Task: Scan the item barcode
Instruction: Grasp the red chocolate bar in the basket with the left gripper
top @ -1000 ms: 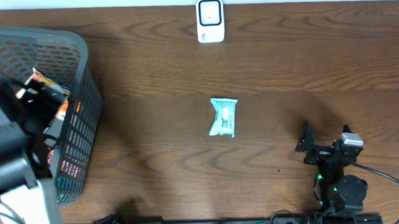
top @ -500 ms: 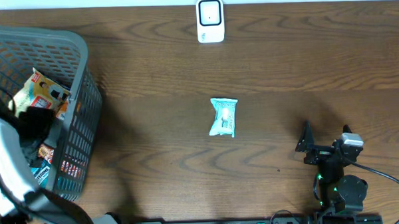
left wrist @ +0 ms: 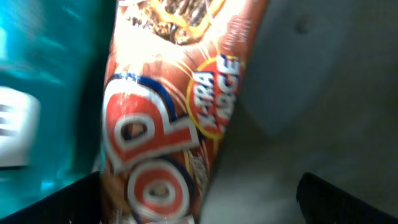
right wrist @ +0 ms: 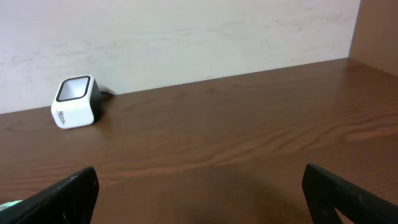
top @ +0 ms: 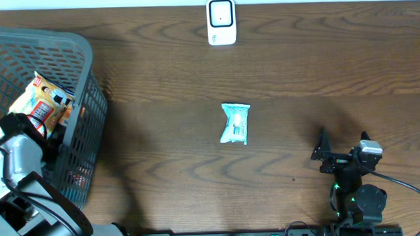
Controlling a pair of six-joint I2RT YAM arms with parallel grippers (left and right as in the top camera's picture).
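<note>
**Left arm lowered into the basket; right arm at rest**

Since the earlier overhead frames, the left arm had drawn toward the near left corner, uncovering more of the orange snack bag (top: 39, 103) in the basket (top: 90, 101). No other object had shifted. The left gripper (left wrist: 199, 199) hung inside the basket with its jaws spread wide and nothing between them; its fingertips (left wrist: 59, 202) framed a red-and-white snack pack (left wrist: 168, 118) lying close below, beside a teal packet (left wrist: 56, 81). The right gripper (right wrist: 199, 193) sat at the near right of the table (top: 159, 64), its jaws likewise fully apart and empty, facing the far wall. A pale teal pouch (top: 235, 123) lay flat near the table's centre, well apart from both grippers. The white scanner (top: 221, 21) stood at the far edge, directly beyond the pouch; in the right wrist view it appeared at far left with its window facing up.
</note>
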